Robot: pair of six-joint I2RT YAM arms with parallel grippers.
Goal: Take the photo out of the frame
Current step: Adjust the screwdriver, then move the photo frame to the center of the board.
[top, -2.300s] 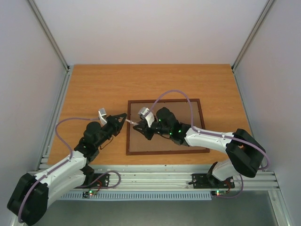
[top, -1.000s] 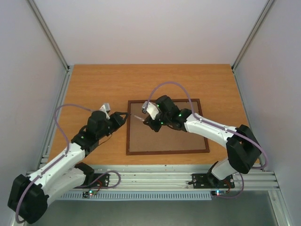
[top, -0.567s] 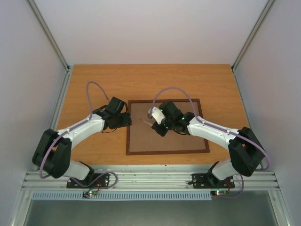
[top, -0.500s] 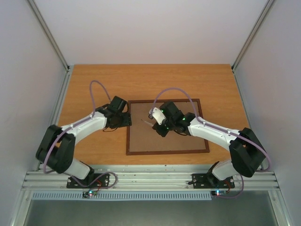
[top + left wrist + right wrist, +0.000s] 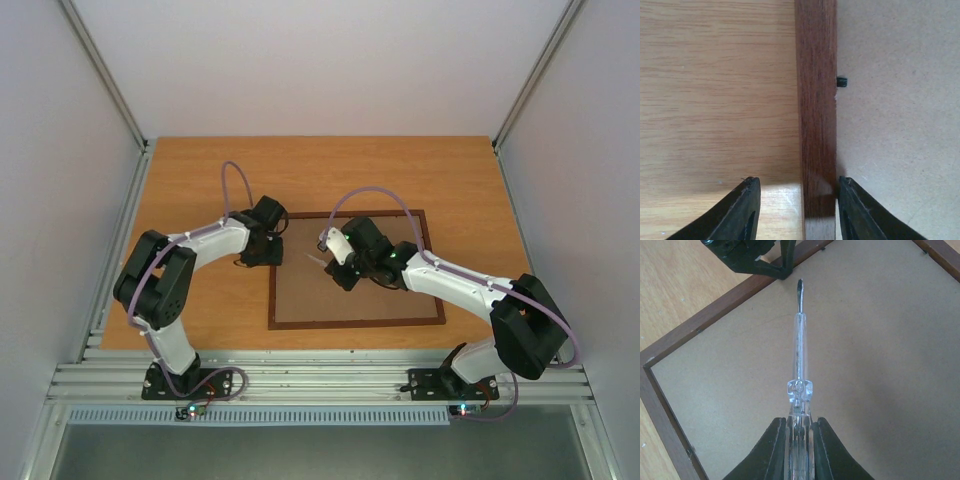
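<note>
The frame (image 5: 355, 322) lies face down on the table, its brown hardboard back (image 5: 365, 295) up. The photo is hidden under the back. My left gripper (image 5: 273, 252) is open and straddles the frame's left rail (image 5: 816, 100) near the far left corner: one finger (image 5: 742, 212) is over the table, and the other finger (image 5: 856, 210) is against the rail's inner edge. A small black tab (image 5: 841, 81) sits on the rail's inner edge ahead. My right gripper (image 5: 799, 432) is shut on a clear-handled screwdriver (image 5: 798, 355). Its tip points at the rail (image 5: 715, 315), close to the left gripper's fingers (image 5: 785, 260).
The wooden table (image 5: 200, 180) reaches out around the frame to the metal side rails and the white walls. Both arms' purple cables (image 5: 375, 195) loop above the table. More small tabs (image 5: 688, 451) sit along the frame's inner edge.
My left arm has come down to the frame's left rail and now straddles it. My right gripper, still holding the screwdriver, shifted slightly away over the back.
</note>
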